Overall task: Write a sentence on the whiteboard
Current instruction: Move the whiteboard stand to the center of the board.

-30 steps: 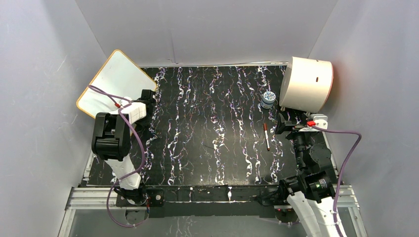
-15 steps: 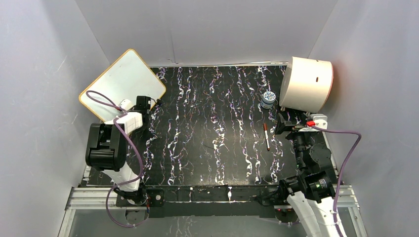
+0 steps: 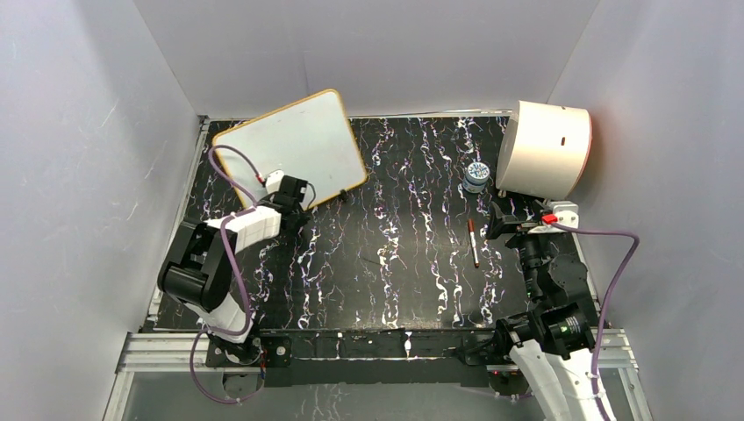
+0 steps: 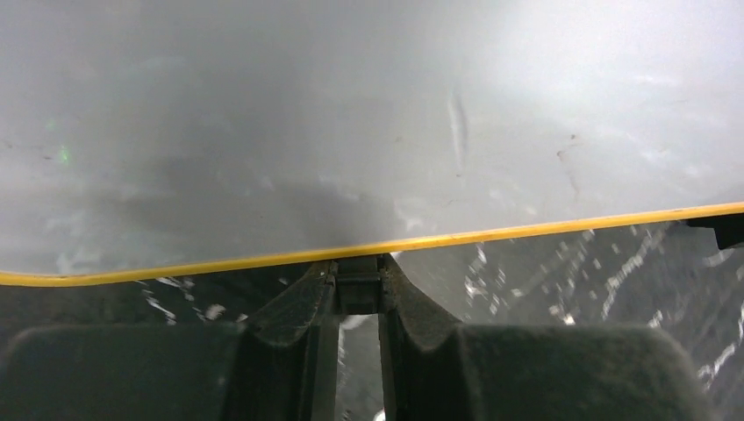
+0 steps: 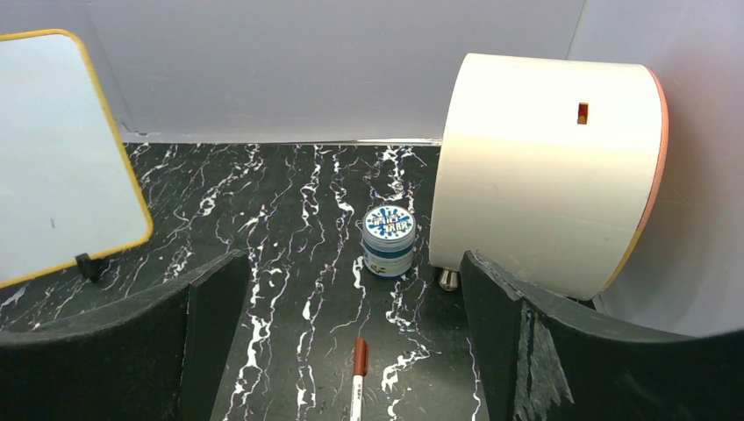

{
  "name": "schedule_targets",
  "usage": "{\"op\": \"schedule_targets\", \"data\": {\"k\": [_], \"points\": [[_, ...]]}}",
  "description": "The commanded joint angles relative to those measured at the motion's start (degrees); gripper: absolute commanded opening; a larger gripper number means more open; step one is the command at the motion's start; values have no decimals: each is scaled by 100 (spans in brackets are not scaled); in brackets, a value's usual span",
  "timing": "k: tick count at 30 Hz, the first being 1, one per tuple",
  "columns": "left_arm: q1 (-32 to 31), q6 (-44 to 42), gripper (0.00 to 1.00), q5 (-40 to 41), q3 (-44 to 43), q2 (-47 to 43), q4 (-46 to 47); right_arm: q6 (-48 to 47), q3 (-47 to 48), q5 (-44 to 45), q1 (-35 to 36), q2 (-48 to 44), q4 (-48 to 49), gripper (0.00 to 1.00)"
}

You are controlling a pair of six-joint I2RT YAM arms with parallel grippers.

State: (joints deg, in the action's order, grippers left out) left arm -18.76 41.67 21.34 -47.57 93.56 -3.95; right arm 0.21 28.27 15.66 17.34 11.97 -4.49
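Black marbled mat (image 3: 386, 254) with white squiggles, laid between grey enclosure walls (image 3: 368, 53); aluminium rail (image 3: 368, 344) along its near edge. Cream half-cylinder drum (image 3: 544, 149), orange-edged, with a small slot, at the far right; small round jar (image 3: 475, 175) with a blue-and-white lid just left of it. Marker (image 3: 473, 242), red-brown cap pointing far, lying loose on the mat nearer than the jar.
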Motion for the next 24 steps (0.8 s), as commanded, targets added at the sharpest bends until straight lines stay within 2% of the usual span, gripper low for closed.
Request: {"op": "schedule_targets", "data": {"k": [1, 15, 24], "points": [[-564, -138, 0, -897, 172, -70, -282, -12, 34, -30, 32, 68, 274, 99], [-1925, 289, 0, -650, -56, 118, -358, -12, 80, -9, 30, 251, 219, 99], [-2345, 877, 0, -385, -241, 275, -595, -12, 86, 46, 32, 258, 194, 99]]}}
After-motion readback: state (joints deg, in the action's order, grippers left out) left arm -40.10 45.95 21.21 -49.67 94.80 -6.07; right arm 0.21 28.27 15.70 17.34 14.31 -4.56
